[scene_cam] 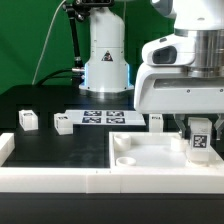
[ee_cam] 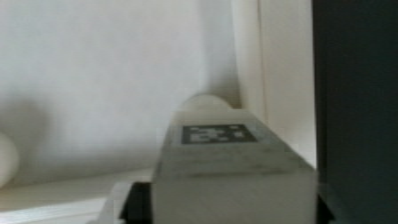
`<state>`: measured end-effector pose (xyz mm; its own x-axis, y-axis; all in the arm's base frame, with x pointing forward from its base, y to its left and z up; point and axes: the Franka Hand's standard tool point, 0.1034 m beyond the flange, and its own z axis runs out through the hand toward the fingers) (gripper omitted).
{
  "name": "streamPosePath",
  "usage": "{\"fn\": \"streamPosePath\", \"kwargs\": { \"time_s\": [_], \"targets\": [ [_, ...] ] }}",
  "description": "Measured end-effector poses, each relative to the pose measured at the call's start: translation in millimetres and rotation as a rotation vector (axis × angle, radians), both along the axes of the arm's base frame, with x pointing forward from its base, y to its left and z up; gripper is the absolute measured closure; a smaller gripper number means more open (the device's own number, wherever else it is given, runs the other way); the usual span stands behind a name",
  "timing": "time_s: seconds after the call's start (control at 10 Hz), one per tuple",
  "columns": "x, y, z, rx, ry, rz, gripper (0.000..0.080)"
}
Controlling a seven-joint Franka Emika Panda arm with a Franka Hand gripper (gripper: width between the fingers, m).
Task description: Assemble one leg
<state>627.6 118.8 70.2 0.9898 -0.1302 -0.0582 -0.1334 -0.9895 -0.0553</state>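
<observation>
**Leg held upright over the panel**

The gripper (scene_cam: 200, 130) is closed on a leg (scene_cam: 200, 143), one dark finger on each side of it. The leg hangs upright with its tag facing the exterior camera. It sits over the panel (scene_cam: 150, 150), near the panel's corner on the exterior view's right. The pictures do not show whether the leg's lower end touches the panel.

In the wrist view the leg (ee_cam: 217, 150) fills the middle, tag up, with the white panel (ee_cam: 107, 90) behind it and a dark band along one side.

Two round sockets (scene_cam: 122, 141) show in the panel's corner on the exterior view's left, well apart from the held leg.

Three spare legs (scene_cam: 63, 123) stand on the black table (scene_cam: 40, 100) behind the panel. One is just behind the panel's back edge, and two are further off towards the exterior view's left.

The marker board (scene_cam: 105, 117) lies flat behind the panel, between those legs. The arm base (scene_cam: 105, 60) rises behind the marker board.

A white fence (scene_cam: 60, 181) runs along the panel's front edge and turns back at the exterior view's left.
</observation>
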Motion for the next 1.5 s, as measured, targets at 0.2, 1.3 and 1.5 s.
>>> {"fn": "streamPosePath", "kwargs": {
  "time_s": [0.2, 1.3, 1.5],
  "targets": [
    [0.5, -2.4, -0.6, 0.01, 0.013, -0.056, 0.051],
    [2.3, -3.0, -1.2, -0.018, 0.117, -1.361, 0.0508],
    [2.3, -2.7, -1.3, -0.017, 0.116, -1.355, 0.0508]
  ]
}}
